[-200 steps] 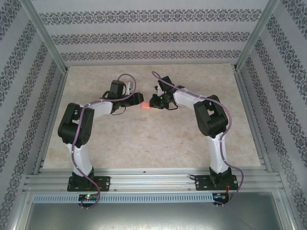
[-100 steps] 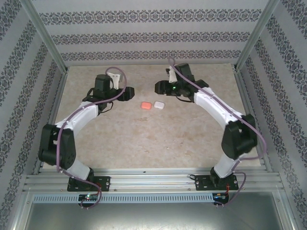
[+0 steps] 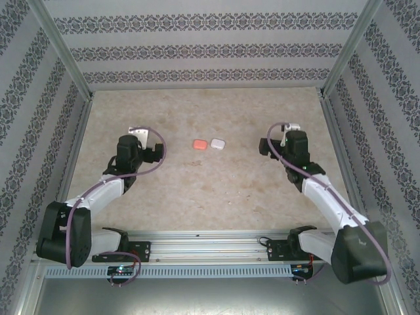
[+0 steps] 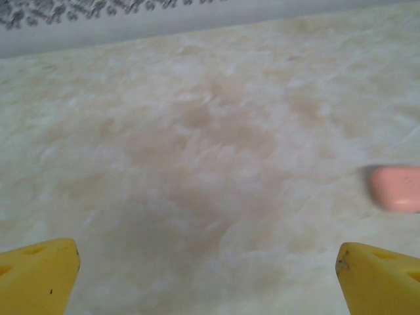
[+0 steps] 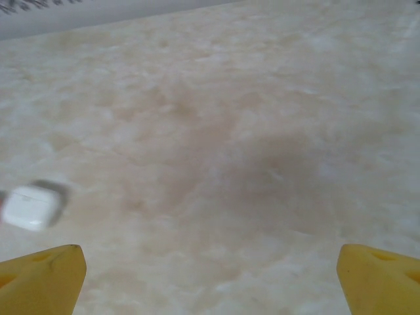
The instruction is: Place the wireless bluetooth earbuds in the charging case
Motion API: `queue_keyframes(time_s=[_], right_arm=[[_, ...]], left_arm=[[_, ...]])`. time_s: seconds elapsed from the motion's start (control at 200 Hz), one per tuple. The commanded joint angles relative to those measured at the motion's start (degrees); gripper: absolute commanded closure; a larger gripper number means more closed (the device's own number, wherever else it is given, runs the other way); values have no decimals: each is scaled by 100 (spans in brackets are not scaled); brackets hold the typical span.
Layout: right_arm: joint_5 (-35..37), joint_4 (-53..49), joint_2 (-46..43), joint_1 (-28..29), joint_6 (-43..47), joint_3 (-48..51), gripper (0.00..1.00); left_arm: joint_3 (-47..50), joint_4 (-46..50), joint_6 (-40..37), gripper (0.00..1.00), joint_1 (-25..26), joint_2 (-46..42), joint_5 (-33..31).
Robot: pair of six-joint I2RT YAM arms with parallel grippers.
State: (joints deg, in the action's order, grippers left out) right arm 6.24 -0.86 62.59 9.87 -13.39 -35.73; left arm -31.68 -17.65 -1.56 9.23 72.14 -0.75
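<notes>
Coral and white, side by side, just above the centre of the overhead frame: the coral charging case (image 3: 199, 144) on the left, the white charging case (image 3: 218, 144) just beside it on the right. Both lie flat on the beige marbled tabletop (image 3: 216, 197). From up here they're close together but not touching. Each reads as a closed little pebble, so what sits inside cannot be told.

Left of centre in that frame, the left gripper (image 3: 157, 152) hangs about level with the cases, well apart from the coral one. Right of centre, the right gripper (image 3: 264, 146) mirrors it, well apart from the white one. Neither claw is touching a case.

On the left wrist camera, yellow fingertips (image 4: 36, 275) sit in the two bottom corners, spread wide with bare marble between them. That claw is fully parted and holding nothing. The coral case is a blurred pink block at the right edge, about mid-height.

The right wrist camera tells the same story: fingertips (image 5: 380, 279) pushed out to both lower corners, jaws wide apart and empty. The white case is blurred at the left edge, a little below the middle. A strip of patterned wall (image 3: 210, 49) runs along the top of the frame.
</notes>
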Motion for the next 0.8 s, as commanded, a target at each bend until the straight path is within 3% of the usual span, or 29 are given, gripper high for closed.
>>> queue_keyframes(time_s=[0.0, 0.175, 0.395, 0.545, 0.669, 0.794], right_arm=[[813, 936, -382, -99, 495, 478, 2], [758, 1600, -476, -448, 652, 1220, 2], [620, 3449, -102, -794, 702, 2190, 2], [429, 4305, 259, -923, 828, 2326, 2], [192, 4997, 740, -974, 855, 2288, 2], [-107, 5485, 1362, -987, 970, 2084, 2]], left_arm=[[227, -942, -307, 0, -69, -38, -573], [675, -1455, -391, 0, -89, 206, -930], [1286, -3167, -321, 0, -261, 736, -569], [1424, -4003, -242, 0, -434, 1320, -470], [1735, -5483, -228, 0, -504, 2096, -471], [1563, -4805, -114, 0, -562, 1893, -434]])
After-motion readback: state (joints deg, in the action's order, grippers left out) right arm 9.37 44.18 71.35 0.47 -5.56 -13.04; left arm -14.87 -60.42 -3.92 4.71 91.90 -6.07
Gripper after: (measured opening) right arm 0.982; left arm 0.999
